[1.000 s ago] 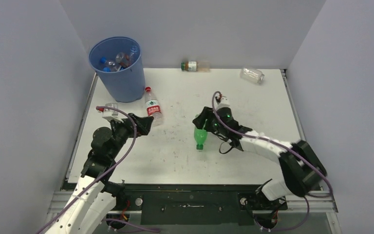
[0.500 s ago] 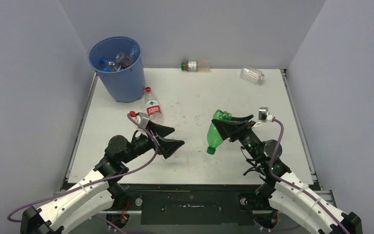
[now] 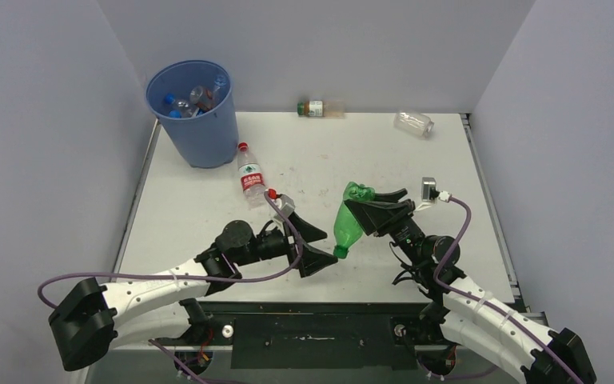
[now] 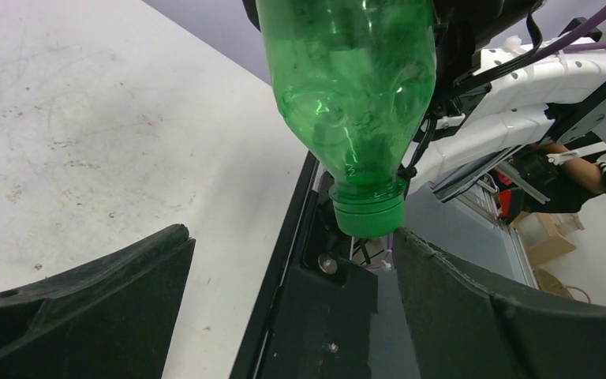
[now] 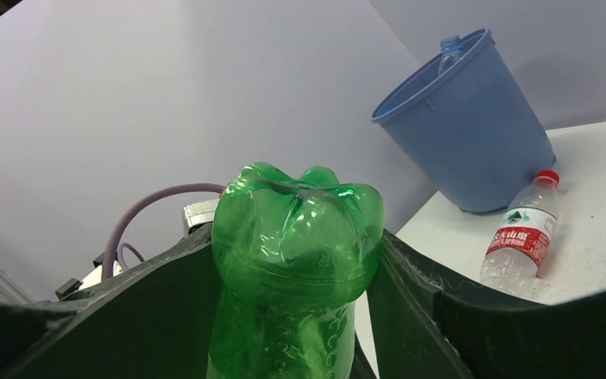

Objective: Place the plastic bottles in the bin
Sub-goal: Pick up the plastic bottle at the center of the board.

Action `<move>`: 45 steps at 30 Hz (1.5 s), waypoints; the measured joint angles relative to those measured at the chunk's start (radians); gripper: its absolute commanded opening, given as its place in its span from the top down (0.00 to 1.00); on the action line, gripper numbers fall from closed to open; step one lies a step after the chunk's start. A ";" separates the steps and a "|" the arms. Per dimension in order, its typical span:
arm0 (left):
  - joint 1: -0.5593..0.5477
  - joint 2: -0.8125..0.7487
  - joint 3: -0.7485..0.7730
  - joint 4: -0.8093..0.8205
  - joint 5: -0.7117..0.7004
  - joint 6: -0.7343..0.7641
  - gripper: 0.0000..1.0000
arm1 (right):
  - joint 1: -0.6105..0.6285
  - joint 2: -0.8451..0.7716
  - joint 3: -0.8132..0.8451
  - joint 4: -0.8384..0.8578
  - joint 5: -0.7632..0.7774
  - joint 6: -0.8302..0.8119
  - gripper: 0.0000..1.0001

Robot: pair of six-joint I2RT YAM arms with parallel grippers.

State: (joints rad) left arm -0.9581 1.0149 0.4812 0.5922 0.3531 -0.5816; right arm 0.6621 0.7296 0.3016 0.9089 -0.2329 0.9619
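My right gripper [image 3: 370,210] is shut on a green bottle [image 3: 350,220] and holds it above the table, cap down; it fills the right wrist view [image 5: 296,260]. My left gripper [image 3: 317,247] is open just left of the green cap [image 4: 367,213], its right finger close beside the cap. A clear bottle with a red label and red cap [image 3: 249,178] lies near the blue bin [image 3: 194,112], also in the right wrist view [image 5: 521,237]. The bin [image 5: 465,126] holds several bottles. An orange bottle [image 3: 317,108] and a clear bottle [image 3: 413,122] lie at the far edge.
Grey walls close in the table [image 3: 304,160] on three sides. The black front rail [image 3: 312,308] runs along the near edge below both grippers.
My left arm has swung right across the front, bringing its open gripper to the green bottle's cap. My right gripper lifted the green bottle off the table and now holds it nearly still.
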 measured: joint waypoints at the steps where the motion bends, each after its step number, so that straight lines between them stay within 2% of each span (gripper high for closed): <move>1: -0.006 0.016 0.000 0.021 0.000 -0.009 0.03 | 0.001 0.002 0.000 0.009 0.000 -0.002 0.66; 10: -0.023 0.120 0.008 0.200 -0.001 -0.102 0.00 | 0.027 0.002 -0.001 0.023 0.024 -0.025 0.66; 11: -0.026 0.128 0.009 0.217 -0.003 -0.111 0.04 | 0.031 0.002 -0.001 0.021 0.025 -0.028 0.66; 15: -0.045 0.161 0.027 0.245 -0.011 -0.124 0.26 | 0.051 0.002 -0.003 0.022 0.033 -0.036 0.66; 17: -0.059 0.171 0.039 0.250 -0.013 -0.124 0.43 | 0.060 0.002 -0.005 0.019 0.035 -0.039 0.65; 19: -0.068 0.173 0.044 0.253 -0.016 -0.122 0.69 | 0.066 0.002 -0.005 0.013 0.040 -0.047 0.63; 20: -0.072 0.173 0.044 0.257 -0.011 -0.121 0.79 | 0.066 0.001 -0.005 0.009 0.046 -0.054 0.59; 21: -0.078 0.173 0.044 0.257 -0.016 -0.121 0.88 | 0.065 -0.001 -0.005 0.000 0.053 -0.060 0.52; 22: -0.080 0.171 0.043 0.249 -0.024 -0.131 0.99 | 0.065 -0.006 -0.005 0.001 0.057 -0.080 0.39; 24: -0.080 0.166 0.043 0.245 -0.030 -0.137 1.00 | 0.064 -0.032 -0.004 -0.020 0.059 -0.110 0.13; 25: -0.082 0.156 0.043 0.233 -0.033 -0.129 1.00 | 0.066 -0.040 -0.003 -0.030 0.056 -0.109 0.04; 27: -0.081 0.122 0.043 0.196 -0.049 -0.086 1.00 | 0.069 -0.058 0.016 -0.100 0.042 -0.110 0.10; 32: -0.078 -0.053 0.079 -0.077 -0.132 0.106 1.00 | 0.075 -0.108 0.185 -0.460 0.027 -0.183 0.10; 35: -0.078 -0.153 0.179 -0.314 -0.225 0.318 1.00 | 0.075 -0.171 0.327 -0.694 0.052 -0.260 0.10; 40: -0.077 -0.224 0.365 -0.652 -0.367 0.782 1.00 | 0.074 -0.246 0.526 -0.966 0.046 -0.386 0.10; 45: -0.102 -0.226 0.399 -0.862 -0.516 1.241 1.00 | 0.074 -0.148 0.724 -1.171 -0.032 -0.491 0.10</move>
State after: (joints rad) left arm -1.0599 0.7887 0.8799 -0.2699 -0.1631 0.6590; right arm 0.7364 0.5816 1.0260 -0.2623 -0.2649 0.4713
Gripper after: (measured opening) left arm 0.343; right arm 0.898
